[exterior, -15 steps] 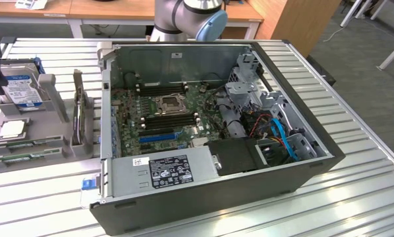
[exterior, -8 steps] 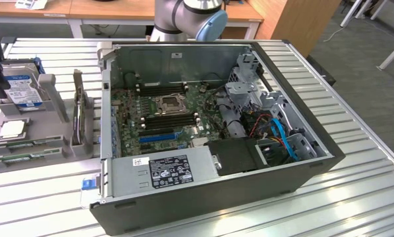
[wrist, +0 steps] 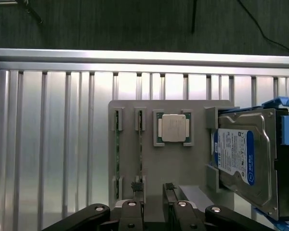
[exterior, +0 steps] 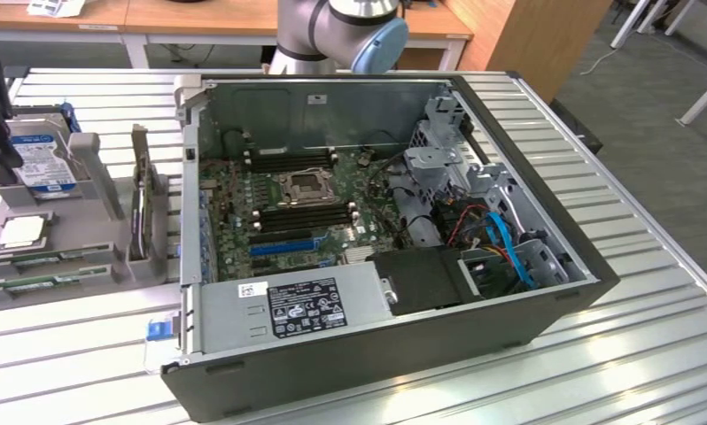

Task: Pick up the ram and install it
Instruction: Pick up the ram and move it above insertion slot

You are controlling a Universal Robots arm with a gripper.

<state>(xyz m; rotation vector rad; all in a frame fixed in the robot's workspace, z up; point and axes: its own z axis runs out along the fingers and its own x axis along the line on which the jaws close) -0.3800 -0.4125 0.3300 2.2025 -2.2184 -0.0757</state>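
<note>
The gripper [wrist: 153, 191] hung over the grey holder [wrist: 173, 163], which sat on the slatted table [exterior: 637, 354] at the exterior view's left of the open computer case [exterior: 366, 372]. Its two fingers [wrist: 137, 188] stood apart with nothing between them, and one tip was just above the end of the ram [wrist: 140, 154]. That stick looked to be standing on its long edge in a narrow groove of the holder, with its ends tucked into small grey brackets. A second stick [wrist: 117, 154] sat in the groove just beside it. On the ram's other side lay a processor [wrist: 173, 127], and beyond that a hard drive [wrist: 241, 154]. The black memory slots [exterior: 310, 215] on the motherboard [exterior: 241, 230] were well apart from it, inside the case. To my eye the ram would weigh next to nothing and hold its shape, but it was thin and easily hurt: it could flex or crack if squeezed askew, and the little chips and the contact edge were no place for a finger. I judged the safest hold to be across the two flat faces along the bare upper edge, about midway between the brackets, with the pinch square so the stick came up level rather than tilting or binding in its groove. The smooth board might also slip in a loose grip.
</note>
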